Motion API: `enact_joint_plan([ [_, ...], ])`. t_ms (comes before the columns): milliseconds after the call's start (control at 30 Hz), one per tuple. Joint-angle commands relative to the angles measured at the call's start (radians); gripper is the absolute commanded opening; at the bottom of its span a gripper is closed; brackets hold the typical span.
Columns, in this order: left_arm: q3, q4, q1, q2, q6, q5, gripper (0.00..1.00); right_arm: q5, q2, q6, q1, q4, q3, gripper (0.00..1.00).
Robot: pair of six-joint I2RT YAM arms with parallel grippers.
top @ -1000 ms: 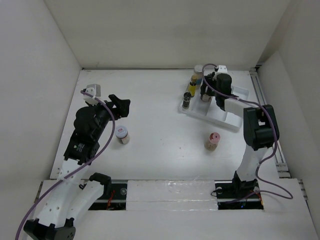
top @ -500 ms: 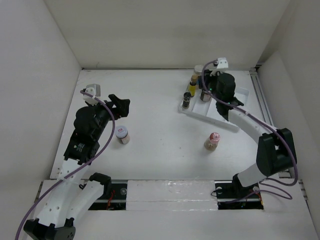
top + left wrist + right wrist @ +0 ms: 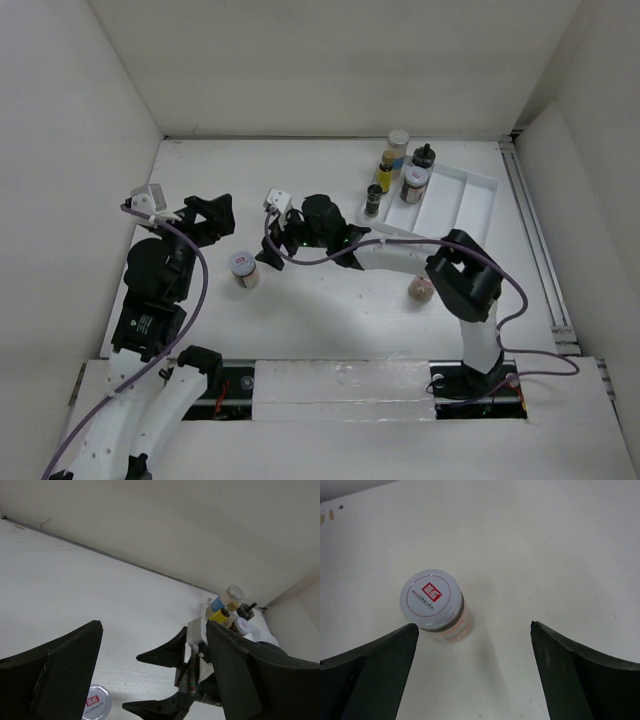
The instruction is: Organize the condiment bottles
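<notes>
Left of the counter's (image 3: 320, 170) middle, the white-lidded jar (image 3: 432, 604) stands untouched before the wide-open right claw (image 3: 474, 627). The left claw (image 3: 154, 625) gapes empty. Other bottles (image 3: 413, 184) cluster at the far-right tray (image 3: 470, 200). Only overhead shows the pink-capped bottle (image 3: 421, 289), half-hidden behind the right arm (image 3: 400, 255).

A red-marked white-lidded jar (image 3: 243, 267) is standing alone at left, the pink-capped bottle (image 3: 421, 289) at right. Behind, the grey-lidded jar (image 3: 399, 143), yellow bottle (image 3: 385, 172), dark shaker (image 3: 373, 200), black-lidded bottle (image 3: 424, 156) and second white-lidded jar (image 3: 413, 185) are standing together.
</notes>
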Motion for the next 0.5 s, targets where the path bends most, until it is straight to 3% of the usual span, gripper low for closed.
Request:
enact_joint_plan([
  [0, -0.011, 0.026, 0.005, -0.005, -0.01, -0.033, 0.81, -0.082, 0.065, -0.048, 0.015, -0.049, 0.117, 1.0],
  [300, -0.002, 0.026, 0.005, 0.02, -0.019, -0.013, 0.81, -0.086, 0.209, -0.06, 0.084, -0.104, 0.284, 1.0],
  [467, -0.002, 0.029, 0.005, 0.01, -0.01, -0.004, 0.81, -0.108, 0.22, -0.082, 0.103, -0.123, 0.281, 1.0],
])
